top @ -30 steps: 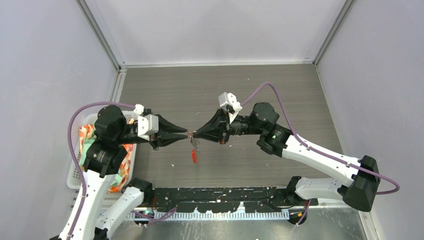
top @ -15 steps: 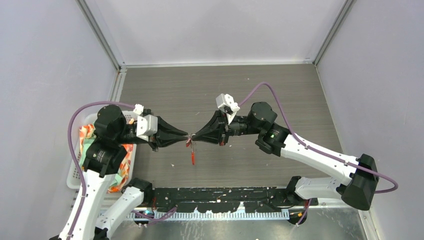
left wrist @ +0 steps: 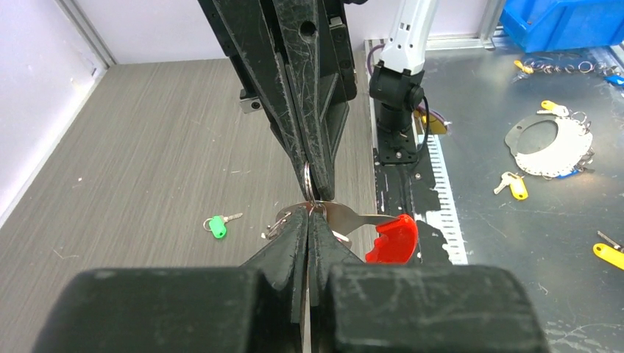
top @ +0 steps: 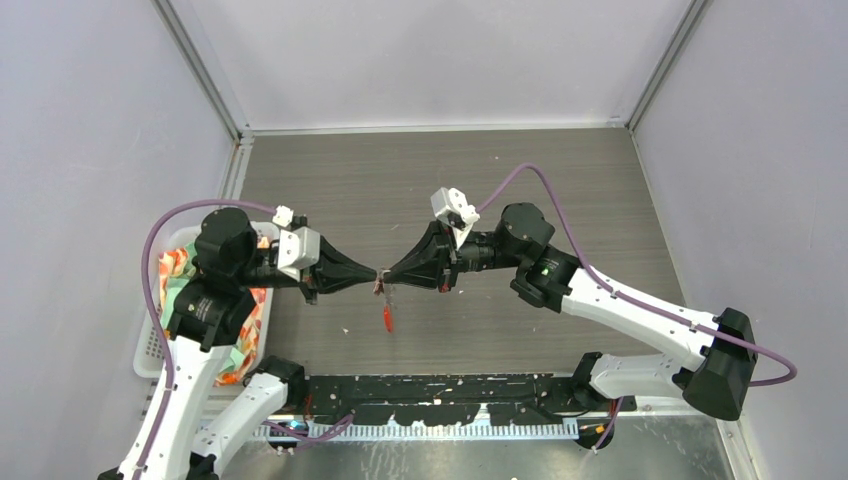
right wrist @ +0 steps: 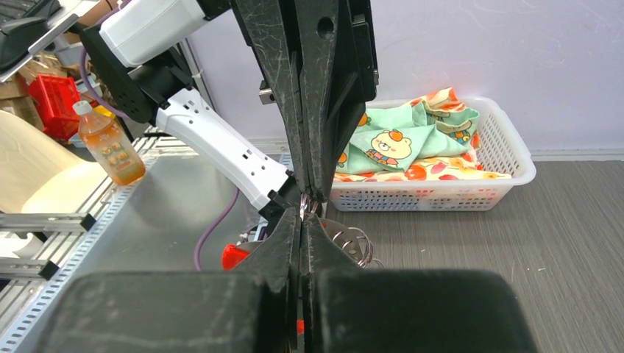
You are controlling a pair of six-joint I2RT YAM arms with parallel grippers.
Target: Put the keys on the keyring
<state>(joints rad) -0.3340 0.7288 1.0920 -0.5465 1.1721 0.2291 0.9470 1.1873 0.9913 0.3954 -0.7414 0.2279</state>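
**Keyring pinched from both sides in mid-air; green key loose on the table**

Obs.: The left gripper and right gripper meet tip to tip at the centre of the top view, above the table. Both claws are closed, and each appears to nip the keyring. The ring is a thin wire loop just above centre in the left wrist view, running from one pair of tips to the other. A metal piece with a red plastic handle hangs off the loop, lower right of centre in that view, clear of both claws.

The green key lies flat on the table, lower left of centre in the left wrist view, well apart from the ring and not threaded. Second key: small metal bits dangle beside the loop, too small to identify.

Handling (judgement):
- Ring: light, stiff and springy. The smooth wire is likely to swivel in a tip pinch, and the hanging piece will tug it round. Hold the wire itself, not the hanging piece.
- Keys: tiny, thin and light, so awkward to lift off a flat surface by the blade. The plastic head is thicker and less slick, so grip it by its edge and leave the hole free for the wire.
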